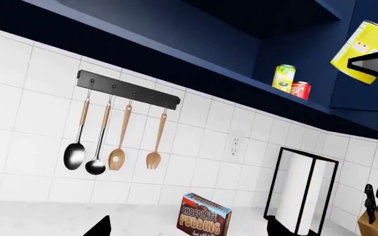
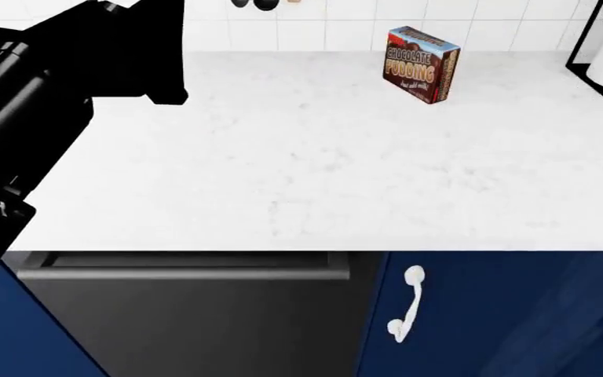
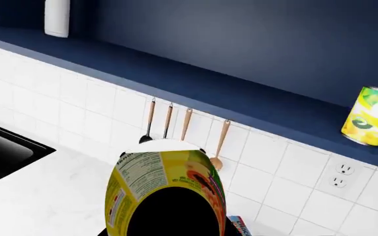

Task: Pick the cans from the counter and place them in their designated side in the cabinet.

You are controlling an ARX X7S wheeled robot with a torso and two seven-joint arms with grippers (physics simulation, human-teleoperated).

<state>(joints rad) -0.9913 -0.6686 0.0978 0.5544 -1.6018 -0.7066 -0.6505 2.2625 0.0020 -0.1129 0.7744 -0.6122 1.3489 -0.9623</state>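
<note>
The right gripper (image 3: 169, 216) pinches a yellow-labelled can (image 3: 166, 189), lifted toward the navy cabinet shelf (image 3: 196, 83) — where a second yellow can (image 3: 371, 116) stands at about two o'clock. I cannot tell how the left gripper (image 1: 182, 231) is set; only dark tips show. The counter (image 2: 312, 157) holds the pudding box (image 2: 422, 64), a paper towel holder and a knife block. Risk — the can could clip the shelf lip and slip free.

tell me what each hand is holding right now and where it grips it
The right hand holds a yellow-labelled can, apparently around its body; the fingers are hidden. The left hand's fingertips look spread with nothing between them.
</note>
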